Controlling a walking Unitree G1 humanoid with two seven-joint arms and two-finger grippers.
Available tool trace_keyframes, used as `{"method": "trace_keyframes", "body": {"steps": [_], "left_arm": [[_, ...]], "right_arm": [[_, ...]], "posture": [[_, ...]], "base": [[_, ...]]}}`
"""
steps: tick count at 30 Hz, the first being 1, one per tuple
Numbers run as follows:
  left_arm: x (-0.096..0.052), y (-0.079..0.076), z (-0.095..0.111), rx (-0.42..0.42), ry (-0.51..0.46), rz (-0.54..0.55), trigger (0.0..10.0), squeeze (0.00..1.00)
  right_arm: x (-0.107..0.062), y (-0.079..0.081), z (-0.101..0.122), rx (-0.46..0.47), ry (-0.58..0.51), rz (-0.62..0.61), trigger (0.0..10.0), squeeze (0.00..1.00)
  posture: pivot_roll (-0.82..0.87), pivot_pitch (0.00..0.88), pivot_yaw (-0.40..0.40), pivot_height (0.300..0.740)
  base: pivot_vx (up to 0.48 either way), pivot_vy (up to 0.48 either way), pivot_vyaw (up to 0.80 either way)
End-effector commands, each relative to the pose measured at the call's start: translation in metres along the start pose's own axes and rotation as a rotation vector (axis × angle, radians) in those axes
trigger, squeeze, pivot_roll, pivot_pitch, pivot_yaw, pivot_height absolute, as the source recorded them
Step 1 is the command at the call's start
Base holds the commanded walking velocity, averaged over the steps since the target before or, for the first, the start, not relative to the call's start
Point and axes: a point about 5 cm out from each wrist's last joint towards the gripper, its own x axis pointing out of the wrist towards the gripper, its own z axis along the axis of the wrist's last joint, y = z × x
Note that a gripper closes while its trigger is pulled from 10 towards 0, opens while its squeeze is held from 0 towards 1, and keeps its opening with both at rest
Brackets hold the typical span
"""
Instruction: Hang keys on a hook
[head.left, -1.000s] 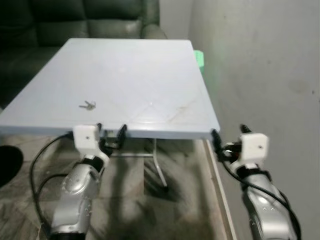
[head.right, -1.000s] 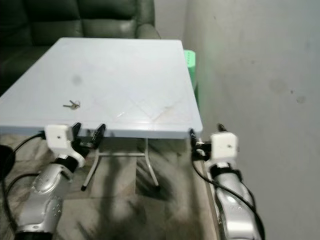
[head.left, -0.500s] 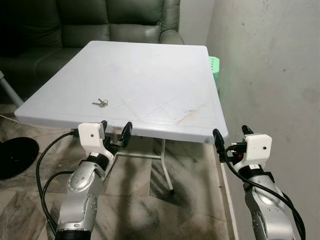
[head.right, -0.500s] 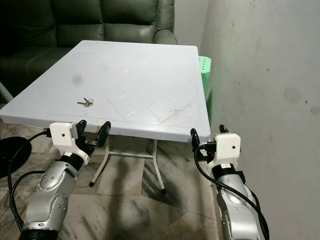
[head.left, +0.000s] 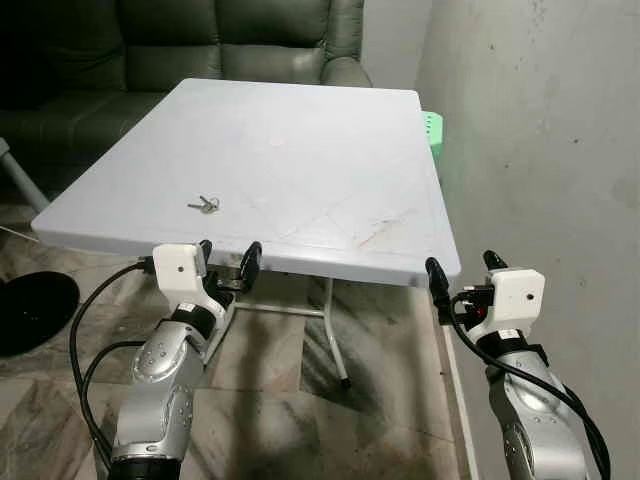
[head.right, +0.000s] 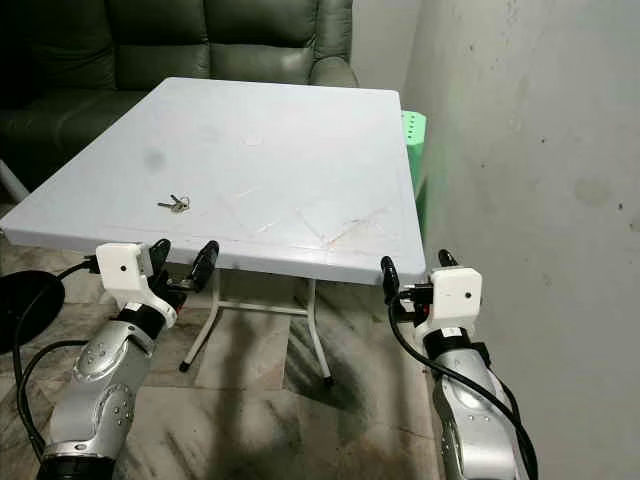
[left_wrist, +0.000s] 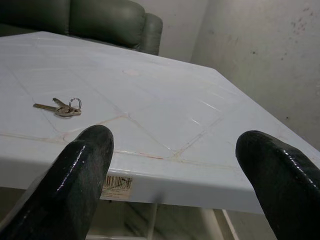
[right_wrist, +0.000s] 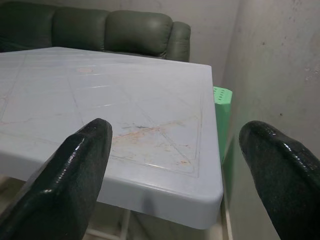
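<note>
A white square table (head.left: 300, 150) takes up the upper middle of the head-camera frame, its top scuffed with faint diagonal lines and a reddish smear toward the lower right corner. The keys (head.left: 205, 205), a small bunch on a ring, lie flat on the table in the left-centre of the frame, near the front edge and well apart from both arms. The left gripper (head.left: 225, 262) sits in the lower left, just below and in front of the table's front edge, with its two black fingers (left_wrist: 80, 170) spread wide apart and empty; in the left wrist view the keys (left_wrist: 62, 107) lie beyond those fingers on the tabletop, and a barcode sticker (left_wrist: 117, 182) shows on the table's edge. The right gripper (head.left: 462, 272) is in the lower right of the frame, beside the table's front right corner, its fingers (right_wrist: 75, 165) likewise held apart with nothing between them. A dark green sofa (head.left: 200, 40) runs across the top of the frame behind the table, a green plastic object (head.left: 432, 128) (partly hidden by the table) stands against the grey wall (head.left: 540, 130) on the right, and a marbled tile floor (head.left: 300, 400) lies beneath.
</note>
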Motion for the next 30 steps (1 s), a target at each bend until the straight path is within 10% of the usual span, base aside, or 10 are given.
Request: {"method": "trace_keyframes", "body": {"steps": [1,30], "left_arm": [[0.0015,0.0026,0.0009,-0.012,0.006,0.010,10.0,0.00],[0.0015,0.0061,-0.0004,-0.030,0.020,0.041,10.0,0.00]], "right_arm": [[0.0011,0.0012,0.0015,0.005,-0.007,0.006,10.0,0.00],[-0.0007,0.0012,0.0018,0.009,-0.001,0.021,10.0,0.00]], "posture": [[-0.01,0.025,-0.021,0.732],[0.00,0.029,-0.034,0.732]], "base": [[0.000,0.255,0.00],[0.000,0.383,0.00]]}}
